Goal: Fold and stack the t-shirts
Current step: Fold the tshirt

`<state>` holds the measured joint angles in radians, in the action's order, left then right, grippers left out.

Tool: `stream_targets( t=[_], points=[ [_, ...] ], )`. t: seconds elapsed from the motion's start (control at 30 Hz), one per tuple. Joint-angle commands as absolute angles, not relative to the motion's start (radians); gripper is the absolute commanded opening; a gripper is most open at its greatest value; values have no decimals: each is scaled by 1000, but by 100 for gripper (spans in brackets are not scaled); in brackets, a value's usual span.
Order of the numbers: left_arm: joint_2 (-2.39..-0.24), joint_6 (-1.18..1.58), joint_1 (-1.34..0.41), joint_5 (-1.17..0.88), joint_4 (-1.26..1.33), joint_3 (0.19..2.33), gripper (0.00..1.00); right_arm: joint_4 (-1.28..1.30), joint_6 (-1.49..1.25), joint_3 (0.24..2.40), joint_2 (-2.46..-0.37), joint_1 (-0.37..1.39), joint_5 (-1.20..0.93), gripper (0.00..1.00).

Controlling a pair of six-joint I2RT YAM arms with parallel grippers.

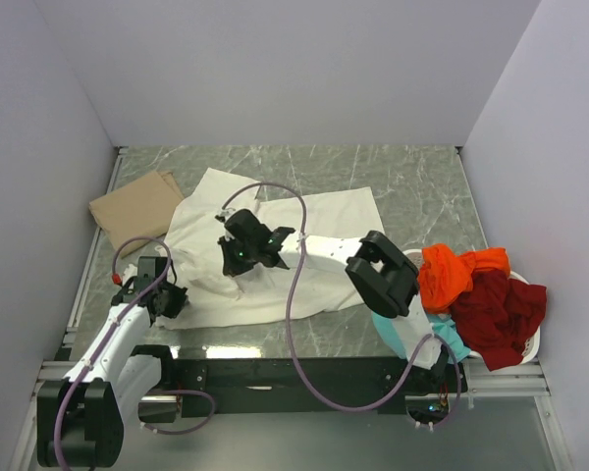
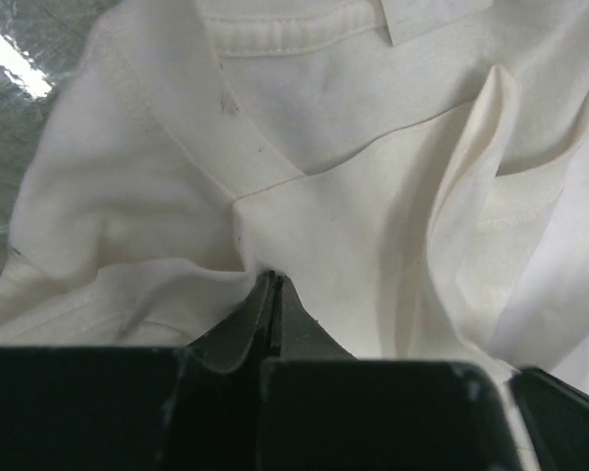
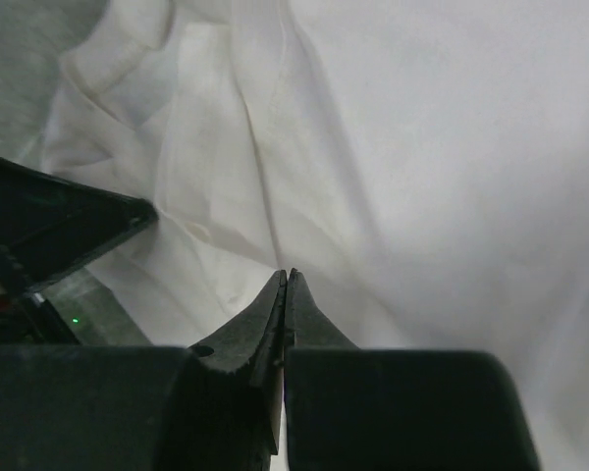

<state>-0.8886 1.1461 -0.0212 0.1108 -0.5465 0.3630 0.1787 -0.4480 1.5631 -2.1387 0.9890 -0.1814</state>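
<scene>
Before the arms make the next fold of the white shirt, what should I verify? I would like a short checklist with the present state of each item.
1. Left pincer shut on the white shirt: ok, cloth bunches at its tips.
2. Right pincer shut: ok.
3. Cloth really caught between the right pincer's tips: cannot tell.
4. White shirt lying flat: not ok, folds and wrinkles near both pincers.
5. Tan shirt clear of both pincers: ok.
6. Orange shirt and red shirt kept in the basket: ok.
</scene>
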Motion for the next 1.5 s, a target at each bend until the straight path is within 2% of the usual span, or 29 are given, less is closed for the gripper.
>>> stream_targets(
  t=[0.0,0.5,0.9,0.93,0.97,1.03,1.07,1.17,1.27,1.47],
  points=[
    [-865,1180,-20,127,-580,348,0,113,-466,1545,-2014,996,-114,0],
    [-841,1204,-20,138,-611,357,0,205,-517,1520,-2042,962,81,0],
    [-844,1212,-20,149,-620,367,0,285,-541,1543,-2071,951,155,0],
    [-842,1215,-20,155,-623,368,0,285,-538,1543,-2071,951,153,2],
    [-842,1219,-20,158,-624,370,0,288,-532,1545,-2072,950,143,14],
    [-833,1218,-20,166,-627,383,0,290,-522,1555,-2066,948,129,31],
    [-830,1218,-20,179,-633,393,0,296,-509,1560,-2056,945,112,44],
    [-825,1216,-20,204,-663,442,1,313,-488,1572,-2020,937,109,61],
    [-818,1206,-20,251,-701,506,0,333,-479,1531,-1912,914,112,66],
    [-799,1141,-29,324,-668,614,0,316,-491,1258,-1694,819,103,67]
  ],
)
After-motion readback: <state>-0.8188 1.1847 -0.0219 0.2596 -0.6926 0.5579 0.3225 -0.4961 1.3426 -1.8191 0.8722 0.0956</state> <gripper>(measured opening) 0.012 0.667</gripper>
